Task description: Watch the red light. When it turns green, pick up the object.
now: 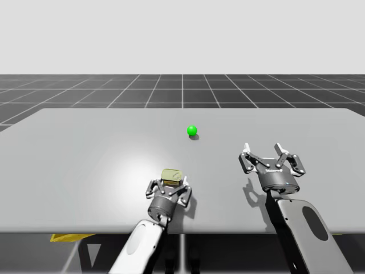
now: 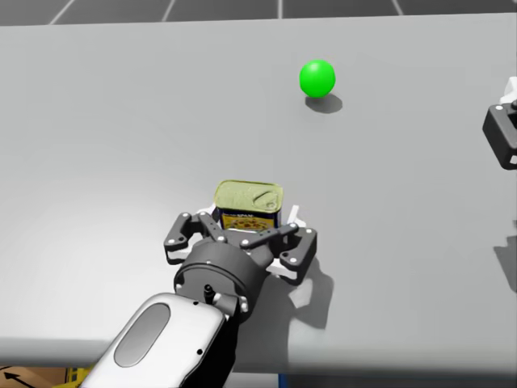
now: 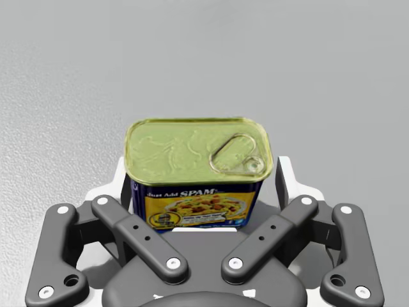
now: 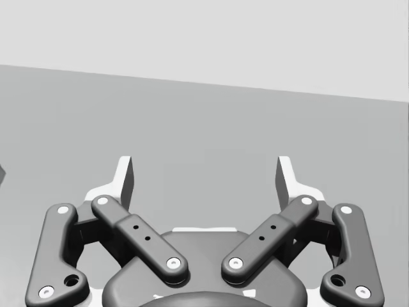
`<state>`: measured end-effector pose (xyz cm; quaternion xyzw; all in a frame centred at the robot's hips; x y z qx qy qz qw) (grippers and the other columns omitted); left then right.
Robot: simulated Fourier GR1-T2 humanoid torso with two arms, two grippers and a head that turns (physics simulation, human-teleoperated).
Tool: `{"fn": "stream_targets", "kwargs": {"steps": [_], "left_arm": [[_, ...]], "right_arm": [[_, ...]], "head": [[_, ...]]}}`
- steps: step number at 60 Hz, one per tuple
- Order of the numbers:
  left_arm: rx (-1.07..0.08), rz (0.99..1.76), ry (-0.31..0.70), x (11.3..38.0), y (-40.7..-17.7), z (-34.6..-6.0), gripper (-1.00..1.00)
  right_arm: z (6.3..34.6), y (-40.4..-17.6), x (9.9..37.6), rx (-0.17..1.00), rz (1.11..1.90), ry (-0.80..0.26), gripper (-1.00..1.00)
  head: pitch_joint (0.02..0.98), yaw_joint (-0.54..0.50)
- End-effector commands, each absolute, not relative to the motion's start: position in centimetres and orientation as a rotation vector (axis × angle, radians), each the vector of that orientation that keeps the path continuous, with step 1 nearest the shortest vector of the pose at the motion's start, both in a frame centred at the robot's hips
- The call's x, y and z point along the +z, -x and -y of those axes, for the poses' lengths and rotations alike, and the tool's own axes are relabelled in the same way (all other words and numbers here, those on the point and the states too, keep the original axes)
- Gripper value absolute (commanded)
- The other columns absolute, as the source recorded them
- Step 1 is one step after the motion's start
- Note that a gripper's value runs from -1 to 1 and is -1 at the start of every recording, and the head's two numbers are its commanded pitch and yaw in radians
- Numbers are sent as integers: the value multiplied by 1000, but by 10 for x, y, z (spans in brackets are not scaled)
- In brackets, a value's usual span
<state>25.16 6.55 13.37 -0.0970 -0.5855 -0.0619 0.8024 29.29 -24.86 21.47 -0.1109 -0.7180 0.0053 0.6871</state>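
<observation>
Straddling a squat rectangular tin can (image 3: 198, 150) with a yellow-green pull-tab lid and a blue-and-yellow label, the robot's left gripper (image 3: 202, 182) stands spread wide, one of its white fingertips (image 3: 123, 176) on each side of the can. The spread looks the same as that of the idle right gripper (image 4: 204, 179), and on one side a thin gap shows between pad and can wall, so from where I stand nothing has been clamped: the can is merely between the parted fingers. The can stands upright on the plain grey surface (image 1: 85, 148), near the robot's edge and a little left of the middle, with no sign that it has left the surface. Well off to the right, the right gripper hovers just as wide apart, holding nothing, with bare surface ahead of it. Further back, near the middle, the small signal ball (image 1: 192, 130) glows green, not red, so the go condition is met. By my reckoning the waiting is over and the reach is made. What is left is to close the fingers on the can's two sides and lift it.
</observation>
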Motion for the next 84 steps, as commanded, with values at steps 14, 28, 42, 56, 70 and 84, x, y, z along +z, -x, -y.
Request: {"fn": "stream_targets", "kwargs": {"steps": [14,28,42,56,70,84], "left_arm": [[-106,1240,167,123,-258,-60,986],[-125,1238,164,122,-254,-58,1000],[-123,1221,181,119,-253,-58,1000],[-127,1205,202,119,-252,-56,1000],[-139,1223,221,135,-251,-55,1000],[-186,1322,248,189,-254,-61,1000]], "right_arm": [[249,-293,214,11,1607,254,-1000],[249,-294,214,9,1606,258,-1000],[250,-295,213,8,1605,259,-1000],[251,-296,213,7,1605,261,-1000],[251,-296,213,-1,1605,258,-1000],[252,-296,213,-2,1605,261,-1000]], "head": [[849,56],[795,61],[613,82],[483,90],[455,91],[447,80]]}}
